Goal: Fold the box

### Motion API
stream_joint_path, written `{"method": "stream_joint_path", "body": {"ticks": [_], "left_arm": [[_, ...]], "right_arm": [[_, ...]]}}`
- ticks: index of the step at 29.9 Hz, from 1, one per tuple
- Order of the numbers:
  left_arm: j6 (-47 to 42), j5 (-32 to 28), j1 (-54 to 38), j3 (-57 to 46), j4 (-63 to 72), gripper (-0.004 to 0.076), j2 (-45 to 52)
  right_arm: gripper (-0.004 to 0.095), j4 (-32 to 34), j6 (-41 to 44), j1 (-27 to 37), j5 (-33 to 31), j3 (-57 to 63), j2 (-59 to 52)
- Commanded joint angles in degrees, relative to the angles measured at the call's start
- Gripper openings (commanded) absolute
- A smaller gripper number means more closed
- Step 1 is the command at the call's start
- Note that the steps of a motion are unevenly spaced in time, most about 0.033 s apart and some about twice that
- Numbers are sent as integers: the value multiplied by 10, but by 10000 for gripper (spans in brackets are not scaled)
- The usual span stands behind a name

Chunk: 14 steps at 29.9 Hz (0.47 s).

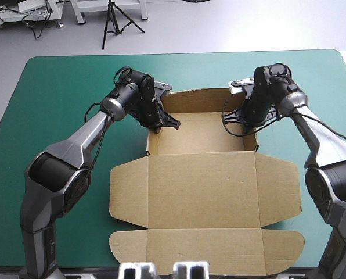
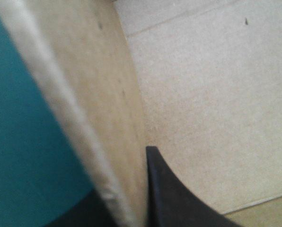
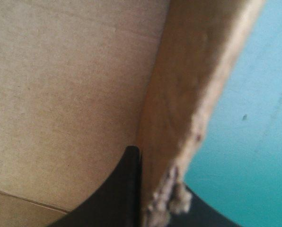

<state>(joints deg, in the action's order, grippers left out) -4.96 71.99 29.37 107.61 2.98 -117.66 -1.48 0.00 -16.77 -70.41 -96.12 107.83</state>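
The box (image 1: 205,174) lies at the middle of the table (image 1: 62,104), tray walls raised, lid flat. Its left wall is clamped by the left tool (image 1: 159,123), its right by the right tool (image 1: 251,129). The frayed right wall could be torn or untucked by uneven pulls.

No readable text, label or number shows on the box (image 1: 208,180).
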Motion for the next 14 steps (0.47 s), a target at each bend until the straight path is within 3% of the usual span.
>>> {"method": "stream_joint_path", "body": {"ticks": [1,14], "left_arm": [[13,23,11,19,18,-8,34],[21,23,11,19,15,21,38]], "right_arm": [[-18,-47,-20,-10,-15,-9,-31],[21,-31,-22,-10,-15,-9,-26]]}}
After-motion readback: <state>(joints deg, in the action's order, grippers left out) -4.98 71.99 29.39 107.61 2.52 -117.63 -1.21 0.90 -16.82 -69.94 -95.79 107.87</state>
